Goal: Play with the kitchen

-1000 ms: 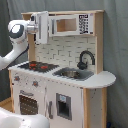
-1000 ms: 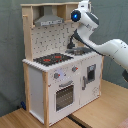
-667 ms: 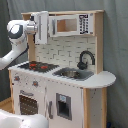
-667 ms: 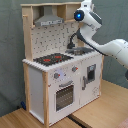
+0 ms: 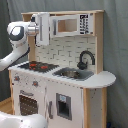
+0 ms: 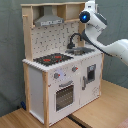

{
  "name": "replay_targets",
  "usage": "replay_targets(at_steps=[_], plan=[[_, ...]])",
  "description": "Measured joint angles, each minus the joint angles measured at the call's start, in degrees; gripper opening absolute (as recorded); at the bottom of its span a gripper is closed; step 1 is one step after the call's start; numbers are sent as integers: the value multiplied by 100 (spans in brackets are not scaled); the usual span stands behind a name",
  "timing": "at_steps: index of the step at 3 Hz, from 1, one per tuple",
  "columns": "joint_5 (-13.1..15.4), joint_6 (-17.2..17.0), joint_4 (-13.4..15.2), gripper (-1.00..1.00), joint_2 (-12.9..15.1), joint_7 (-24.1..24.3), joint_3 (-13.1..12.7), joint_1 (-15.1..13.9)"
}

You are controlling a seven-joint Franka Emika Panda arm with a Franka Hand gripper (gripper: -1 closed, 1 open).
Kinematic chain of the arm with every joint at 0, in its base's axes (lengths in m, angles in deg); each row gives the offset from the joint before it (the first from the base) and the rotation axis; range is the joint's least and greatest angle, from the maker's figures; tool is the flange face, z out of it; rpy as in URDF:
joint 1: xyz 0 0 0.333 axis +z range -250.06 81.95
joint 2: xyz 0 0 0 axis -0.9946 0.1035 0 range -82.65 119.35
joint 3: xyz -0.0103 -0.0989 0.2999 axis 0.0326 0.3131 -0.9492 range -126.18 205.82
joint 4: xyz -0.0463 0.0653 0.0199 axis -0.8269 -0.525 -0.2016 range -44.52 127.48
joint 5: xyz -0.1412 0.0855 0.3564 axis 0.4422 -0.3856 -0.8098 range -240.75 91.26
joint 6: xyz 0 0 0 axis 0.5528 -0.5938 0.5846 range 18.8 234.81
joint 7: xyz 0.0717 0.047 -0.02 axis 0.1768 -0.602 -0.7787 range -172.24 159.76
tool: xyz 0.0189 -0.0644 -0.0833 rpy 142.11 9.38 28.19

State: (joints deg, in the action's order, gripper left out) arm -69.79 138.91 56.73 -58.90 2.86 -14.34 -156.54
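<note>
Since a second ago the arm's wrist has crept slightly away from the upper shelf; the toy's microwave door has swung further open. The tall white and light-wood toy play kitchen (image 5: 65, 85) stands on the wooden tabletop, oven door (image 6: 65, 95) closed at the front, knobs (image 6: 64, 75) above it, red-ring stove (image 5: 37, 65) and sink (image 5: 72, 73) on the counter, black faucet (image 5: 85, 59) behind the sink, grey hood (image 6: 49, 21) highest. The white robot arm (image 6: 107, 42) reaches to the top corner by the upper cabinets (image 5: 67, 25). Whether its fingers are apart or together, I cannot tell. Judgement: already at the microwave door, moving it open.
</note>
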Motion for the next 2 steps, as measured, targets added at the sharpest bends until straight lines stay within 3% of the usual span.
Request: replay_targets(at_steps=[1, 2], plan=[[-2, 529, 122, -100, -31, -52, 38, 188], [-2, 535, 122, 100, -31, -58, 37, 199]])
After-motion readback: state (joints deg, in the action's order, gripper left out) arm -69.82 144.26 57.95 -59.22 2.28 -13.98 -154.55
